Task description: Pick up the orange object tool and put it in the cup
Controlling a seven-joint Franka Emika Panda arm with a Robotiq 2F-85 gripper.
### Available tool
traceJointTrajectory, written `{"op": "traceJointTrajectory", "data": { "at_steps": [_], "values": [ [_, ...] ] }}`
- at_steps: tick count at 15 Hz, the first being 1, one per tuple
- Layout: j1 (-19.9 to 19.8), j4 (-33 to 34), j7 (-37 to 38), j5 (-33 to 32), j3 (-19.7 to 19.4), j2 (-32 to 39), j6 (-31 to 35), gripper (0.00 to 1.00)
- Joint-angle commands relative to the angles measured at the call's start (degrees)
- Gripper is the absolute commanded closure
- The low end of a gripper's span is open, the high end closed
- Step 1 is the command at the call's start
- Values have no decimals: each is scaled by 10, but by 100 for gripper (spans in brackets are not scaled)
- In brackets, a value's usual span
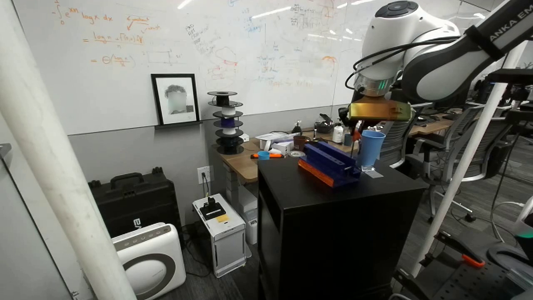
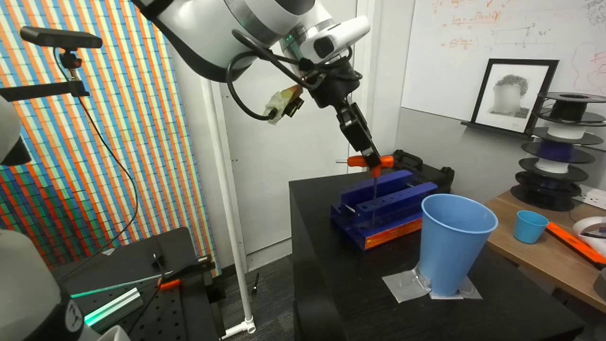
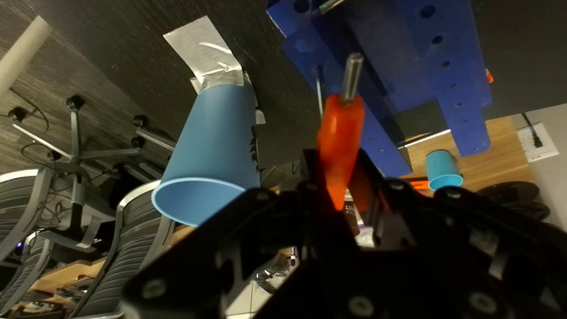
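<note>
The orange T-handled tool (image 2: 387, 161) has a thin metal shaft pointing down and a short metal tip at one end of its handle. It also shows in the wrist view (image 3: 341, 130). My gripper (image 2: 372, 157) is shut on the handle, with one finger on each side. The shaft hangs at the dark blue tray (image 2: 397, 201); I cannot tell whether its tip is inside the tray or above it. The tall light blue cup (image 2: 450, 251) stands upright beside the tray, its base taped down. It also shows in an exterior view (image 1: 372, 148) and in the wrist view (image 3: 217, 137).
Tray and cup stand on a black cabinet (image 2: 350, 289). Silver tape (image 2: 402, 286) lies at the cup's base. Behind is a wooden desk (image 1: 245, 160) with a small turquoise cup (image 2: 530, 226), an orange-black tool and a stack of spools (image 1: 228, 125). A white pole (image 1: 466, 154) stands nearby.
</note>
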Motion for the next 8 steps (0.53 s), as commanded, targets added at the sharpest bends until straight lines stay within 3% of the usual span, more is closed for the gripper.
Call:
{"op": "traceJointTrajectory", "data": {
  "at_steps": [1,8],
  "values": [
    [11,15,-16,-3,-15,4,10,89],
    [43,35,-91,53,-21,-21,19,90]
  ]
}}
